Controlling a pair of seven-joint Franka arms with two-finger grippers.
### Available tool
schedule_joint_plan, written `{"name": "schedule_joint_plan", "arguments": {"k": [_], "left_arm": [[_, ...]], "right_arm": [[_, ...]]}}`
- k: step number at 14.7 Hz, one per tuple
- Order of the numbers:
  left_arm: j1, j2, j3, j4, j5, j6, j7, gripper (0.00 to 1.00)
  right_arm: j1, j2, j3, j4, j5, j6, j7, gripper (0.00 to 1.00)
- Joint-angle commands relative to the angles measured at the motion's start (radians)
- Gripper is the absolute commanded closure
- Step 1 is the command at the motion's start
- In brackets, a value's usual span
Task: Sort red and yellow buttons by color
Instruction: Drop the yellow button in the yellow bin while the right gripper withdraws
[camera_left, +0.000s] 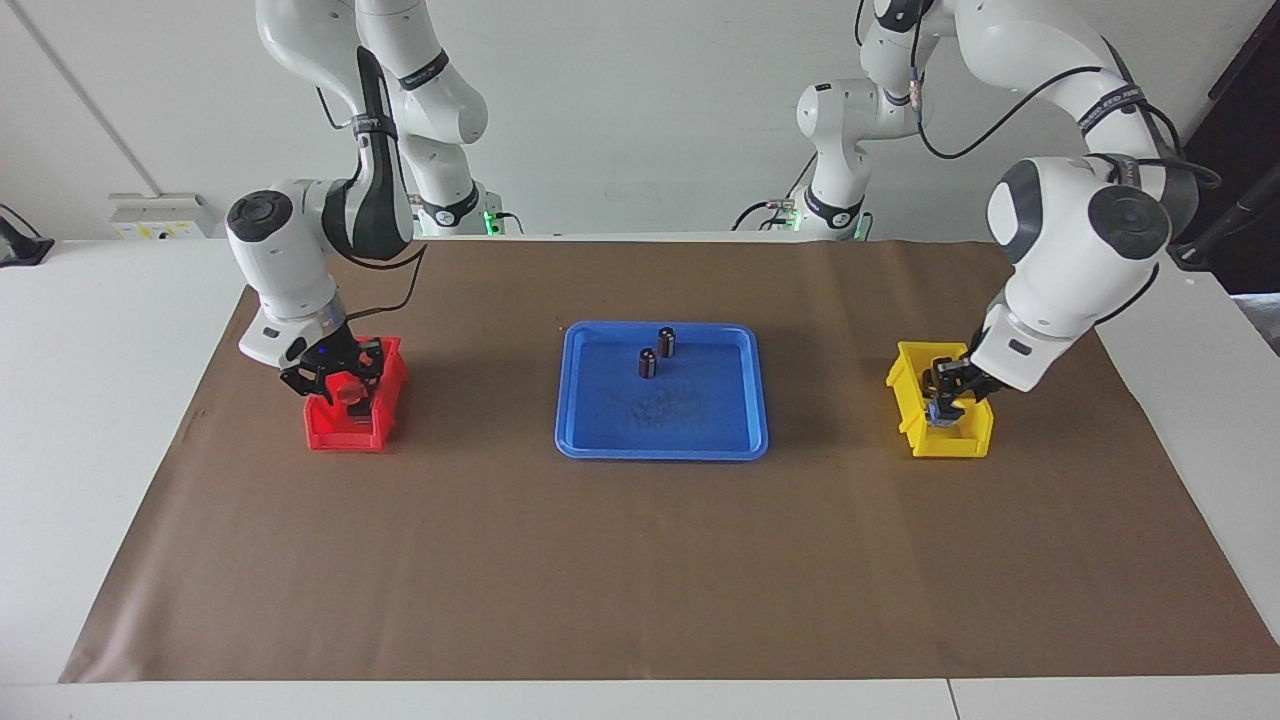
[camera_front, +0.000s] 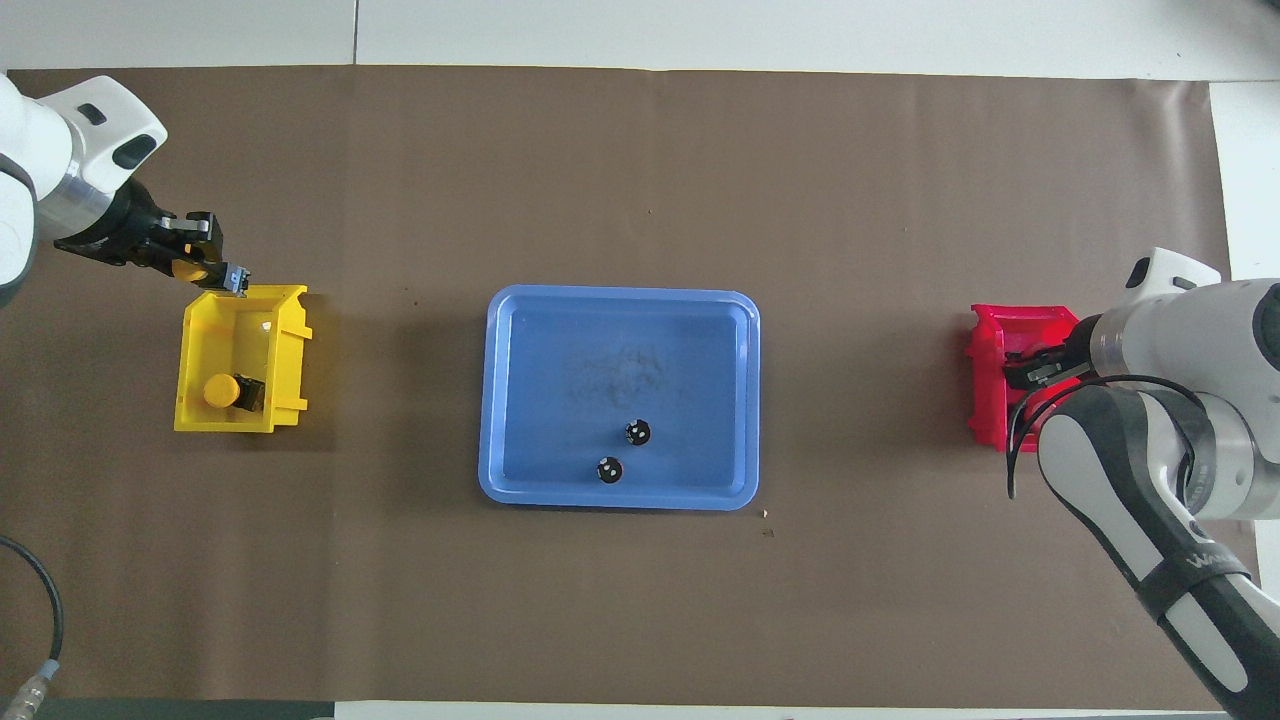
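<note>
My right gripper (camera_left: 348, 392) is over the red bin (camera_left: 330, 432) at the right arm's end of the table, opening above a red button (camera_left: 351, 388). In the overhead view the right gripper (camera_front: 1030, 370) covers part of the red bin (camera_front: 990, 400), and no other red button shows. My left gripper (camera_front: 208, 262) is over the farther rim of the yellow bin (camera_front: 290, 350), shut on a yellow button (camera_front: 189, 269). A second yellow button (camera_front: 220, 390) lies in that bin. In the facing view the left gripper (camera_left: 945, 402) is well above the yellow bin (camera_left: 950, 440).
A blue tray (camera_left: 590, 440) lies mid-table between the bins, also in the overhead view (camera_front: 520, 400). Two dark capless cylinders (camera_front: 637, 433) (camera_front: 608, 469) stand in its part nearer the robots. Brown paper (camera_left: 640, 560) covers the table.
</note>
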Motion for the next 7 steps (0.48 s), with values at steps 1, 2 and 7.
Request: {"name": "schedule_joint_plan", "arguments": {"k": [1,2,7], "left_arm": [[0.022,-0.051,-0.012,-0.135,0.021,0.119,0.029,0.99],[0.036,-0.072,-0.012,-0.191,0.021,0.162,0.031,0.99],[0.043,-0.134,-0.012,-0.344,0.021,0.252,0.029,0.99]], "right_arm": [[-0.017,-0.013,0.01,0.068,0.023,-0.105,-0.037,0.09],[-0.014,-0.011,0.01,0.121,0.021,-0.166,-0.034,0.01],[-0.009,-0.023,0.013,0.451,0.026,-0.563,-0.005,0.01]]}}
